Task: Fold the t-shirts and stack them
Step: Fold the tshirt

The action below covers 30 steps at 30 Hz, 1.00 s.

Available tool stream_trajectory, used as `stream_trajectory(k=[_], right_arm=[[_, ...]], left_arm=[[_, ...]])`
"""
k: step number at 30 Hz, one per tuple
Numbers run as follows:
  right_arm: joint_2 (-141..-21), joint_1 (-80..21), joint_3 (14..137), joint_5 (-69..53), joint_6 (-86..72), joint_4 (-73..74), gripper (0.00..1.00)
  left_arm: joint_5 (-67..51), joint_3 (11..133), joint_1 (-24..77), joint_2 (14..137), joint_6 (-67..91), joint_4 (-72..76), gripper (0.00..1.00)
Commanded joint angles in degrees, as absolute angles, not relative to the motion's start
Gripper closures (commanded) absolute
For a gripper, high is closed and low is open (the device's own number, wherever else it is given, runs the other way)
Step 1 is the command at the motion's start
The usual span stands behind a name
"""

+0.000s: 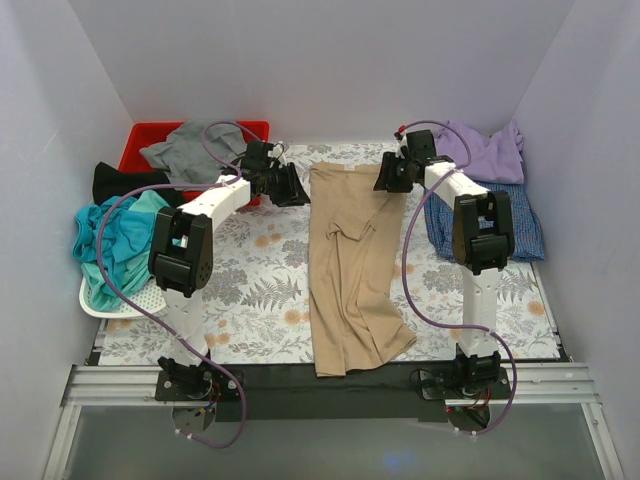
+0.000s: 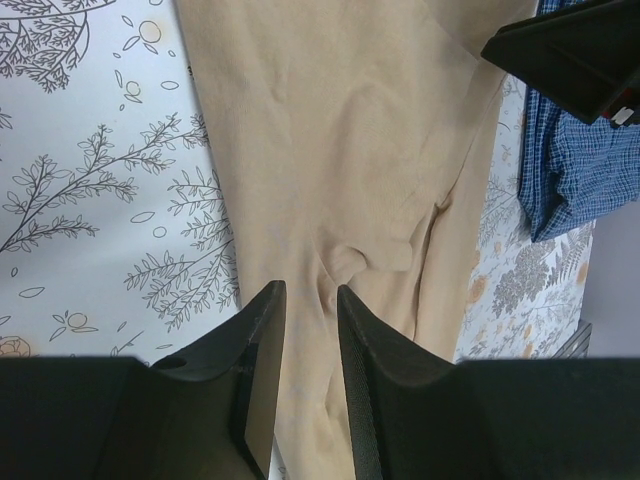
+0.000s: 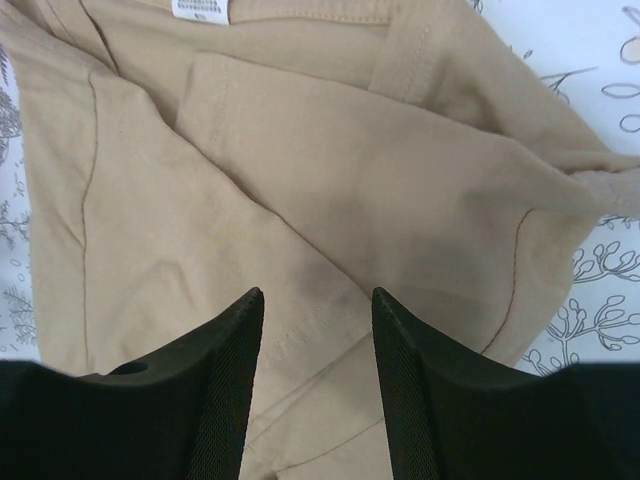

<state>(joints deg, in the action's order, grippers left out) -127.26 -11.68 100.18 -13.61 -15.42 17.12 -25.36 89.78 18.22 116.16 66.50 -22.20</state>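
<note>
While tan t-shirt (image 1: 345, 270) lies mid floral tablecloth (image 1: 250, 285), sides folded in, crosswise folds and stacking left to do; left gripper (image 1: 292, 188) narrow, right gripper (image 1: 388, 178) wider, both empty at tablecloth's far end

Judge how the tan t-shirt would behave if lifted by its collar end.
Probably floppy: the tan t-shirt lies in soft creases and folded layers. It is likely light, thin cloth that would drape and hang long from any grip. The folded layers may slide apart when raised.
</note>
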Motion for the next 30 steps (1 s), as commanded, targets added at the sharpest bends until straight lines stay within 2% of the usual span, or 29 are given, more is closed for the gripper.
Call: stream_trajectory(k=[1,10,13,14,15,17,18,20,21,22,30], right_arm=[[-128.1,-11.5,98.8,-13.6,-14.4,18.2,0.47],[-128.1,-11.5,96.4,-13.9,-14.2,18.5,0.51],[-127.7,-11.5,96.2,-14.1,-14.0,18.3,0.62],[-127.6,-11.5,96.2,-14.3,-13.7,18.2,0.63],[-127.5,-11.5,96.5,-14.2,-13.6,18.1,0.73],[-127.4,-11.5,96.9,-14.2,-13.3,18.0,0.77],[-127.4,-11.6,97.2,-14.2,-13.3,17.8,0.84],[-127.0,-11.5,97.4,-14.3,-12.9,17.4,0.87],[-126.7,-11.5,97.3,-14.4,-12.9,17.2,0.96],[-126.0,-11.5,96.9,-14.3,-12.9,16.7,0.99],[-117.3,-11.4,89.4,-13.6,-12.8,11.4,0.99]], left_arm=[[-26.5,91.8,18.1,115.9,66.1,-22.0,0.74],[-26.7,91.7,18.1,116.2,66.0,-22.2,0.74],[-26.8,91.8,18.1,116.3,66.3,-22.2,0.74],[-26.9,91.8,18.1,116.3,66.2,-22.2,0.74],[-26.8,91.8,18.1,116.3,66.3,-22.2,0.74],[-26.8,91.7,18.1,116.4,66.3,-22.2,0.74],[-26.9,91.7,18.0,116.4,66.3,-22.2,0.74],[-26.8,91.5,18.1,116.4,66.3,-22.2,0.74],[-26.9,91.4,18.1,116.4,66.3,-22.2,0.74],[-26.8,91.3,18.1,116.4,66.3,-22.2,0.74],[-26.5,91.4,18.1,116.1,66.3,-22.1,0.74]])
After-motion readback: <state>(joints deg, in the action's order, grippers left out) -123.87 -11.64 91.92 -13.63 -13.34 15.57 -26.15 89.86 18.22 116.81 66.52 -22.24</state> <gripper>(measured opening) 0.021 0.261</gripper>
